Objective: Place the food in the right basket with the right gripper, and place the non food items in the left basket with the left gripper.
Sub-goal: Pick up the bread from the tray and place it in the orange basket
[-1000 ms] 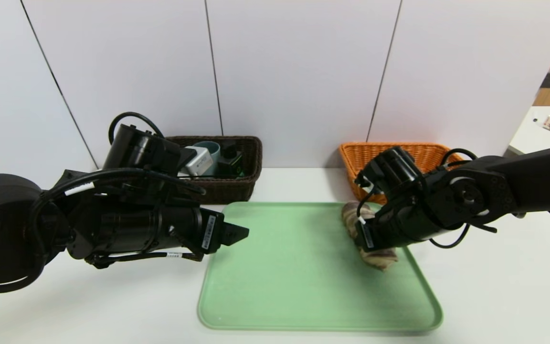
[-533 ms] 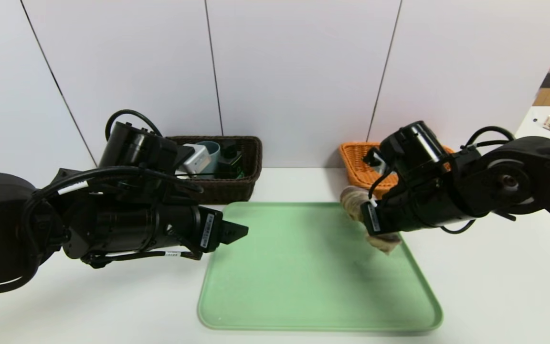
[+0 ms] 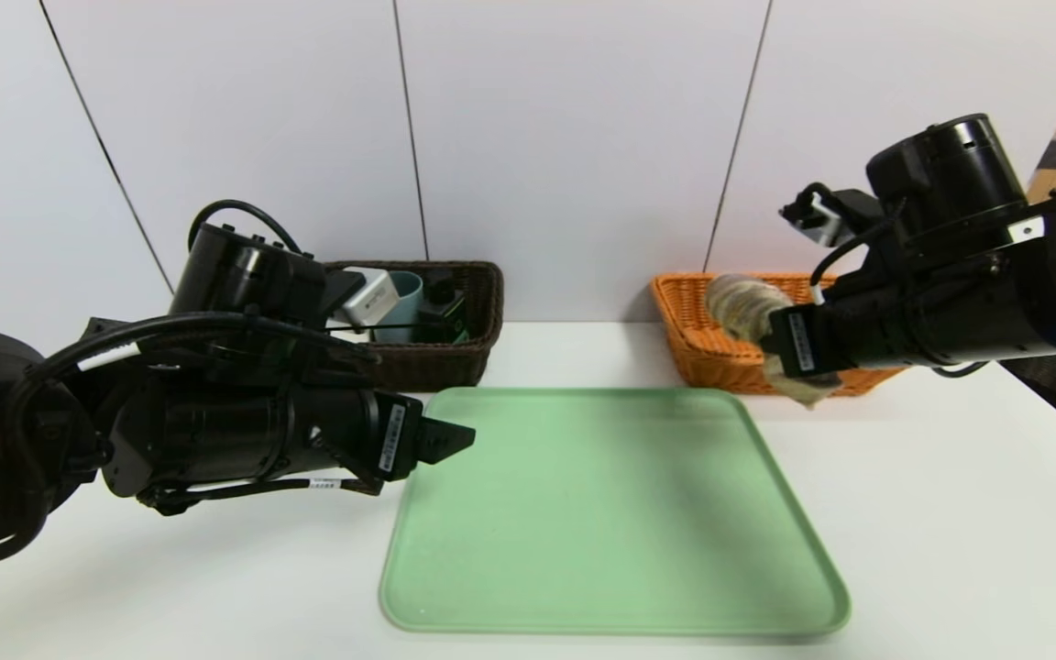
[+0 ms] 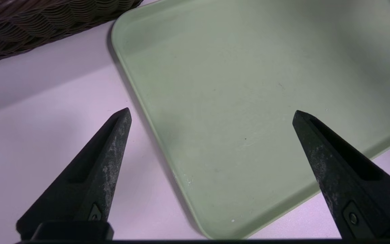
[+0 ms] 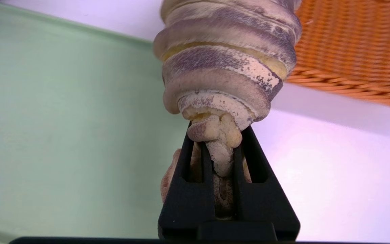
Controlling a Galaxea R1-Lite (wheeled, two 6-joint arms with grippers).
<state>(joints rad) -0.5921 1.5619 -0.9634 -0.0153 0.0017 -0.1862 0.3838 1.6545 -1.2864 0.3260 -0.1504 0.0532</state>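
Bread roll (image 5: 227, 64), long and tan with purplish streaks, hangs pinched in the right gripper (image 5: 220, 152), above the green tray's far right corner, by the near edge of the orange basket (image 3: 707, 365). Over on the other side, the left gripper (image 4: 212, 115) has its claw spread wide with nothing in it, above the left edge of the green tray (image 3: 601, 513). The dark brown basket (image 3: 436, 367), just beyond the tray's far left corner, has the blue-grey cup (image 3: 404, 307) and the black bottle (image 3: 442, 307) inside.
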